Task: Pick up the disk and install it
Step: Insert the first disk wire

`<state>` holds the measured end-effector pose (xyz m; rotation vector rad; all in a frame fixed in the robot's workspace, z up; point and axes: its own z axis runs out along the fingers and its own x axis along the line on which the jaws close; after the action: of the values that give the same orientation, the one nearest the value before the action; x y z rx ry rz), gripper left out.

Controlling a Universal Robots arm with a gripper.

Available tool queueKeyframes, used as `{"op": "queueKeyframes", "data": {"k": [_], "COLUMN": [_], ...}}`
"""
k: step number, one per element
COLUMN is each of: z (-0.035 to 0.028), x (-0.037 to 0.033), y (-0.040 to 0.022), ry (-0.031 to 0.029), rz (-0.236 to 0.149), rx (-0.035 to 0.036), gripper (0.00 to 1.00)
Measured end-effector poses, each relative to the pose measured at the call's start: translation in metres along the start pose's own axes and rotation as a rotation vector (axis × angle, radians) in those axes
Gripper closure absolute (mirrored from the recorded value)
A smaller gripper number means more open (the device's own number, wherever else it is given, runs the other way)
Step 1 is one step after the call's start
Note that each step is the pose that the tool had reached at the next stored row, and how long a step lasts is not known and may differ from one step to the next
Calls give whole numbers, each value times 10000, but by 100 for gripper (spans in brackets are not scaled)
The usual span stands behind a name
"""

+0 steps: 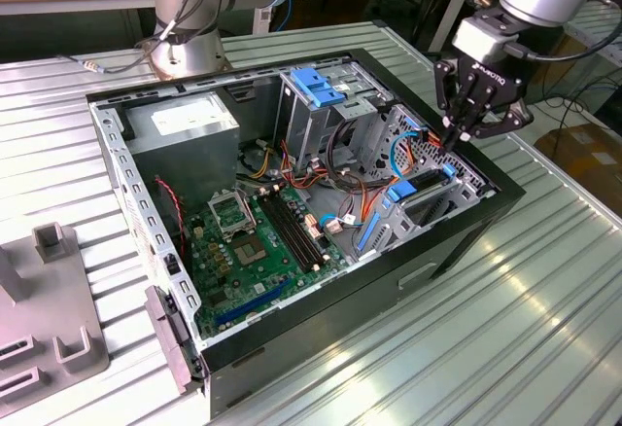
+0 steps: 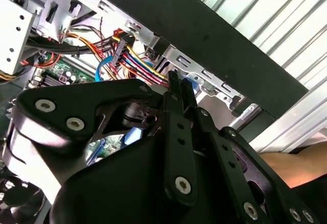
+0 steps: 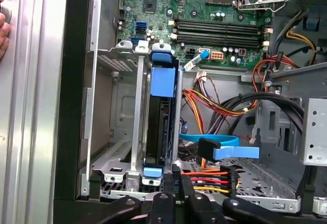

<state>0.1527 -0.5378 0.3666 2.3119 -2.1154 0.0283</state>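
Observation:
The disk (image 3: 157,132) stands on edge inside the metal drive cage (image 3: 134,132) at the front corner of the open computer case; its dark body and blue side rail (image 3: 162,83) show in the first wrist view. In the exterior view its blue rail end (image 1: 402,193) sits in the cage on the exterior view's right. My gripper (image 1: 459,138) hovers just above that corner of the case, its fingers (image 3: 175,180) closed on a cable connector. In the second wrist view my gripper (image 2: 179,83) points at the case's edge rail near the coloured cables.
Loose orange, red and blue cables (image 3: 219,150) lie beside the cage. The motherboard (image 1: 258,241), a grey power supply box (image 1: 190,124) and a second cage with a blue latch (image 1: 316,86) fill the case. A grey fixture (image 1: 44,319) sits on the exterior view's left. A person's hand (image 3: 3,17) rests outside the case.

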Motion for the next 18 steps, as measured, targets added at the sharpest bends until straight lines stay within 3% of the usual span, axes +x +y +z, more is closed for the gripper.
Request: {"op": "queueKeyframes", "data": {"k": [4,7,12,18], "z": [0,16,44,64], "x": [-6,-7,-4,16], "y": [71,80,86,157], "ry": [2,2,5,4], "rz": [54,183,747,754], "rx": [-1,-3,-14,-13], "gripper": [84,84,84,84]}}
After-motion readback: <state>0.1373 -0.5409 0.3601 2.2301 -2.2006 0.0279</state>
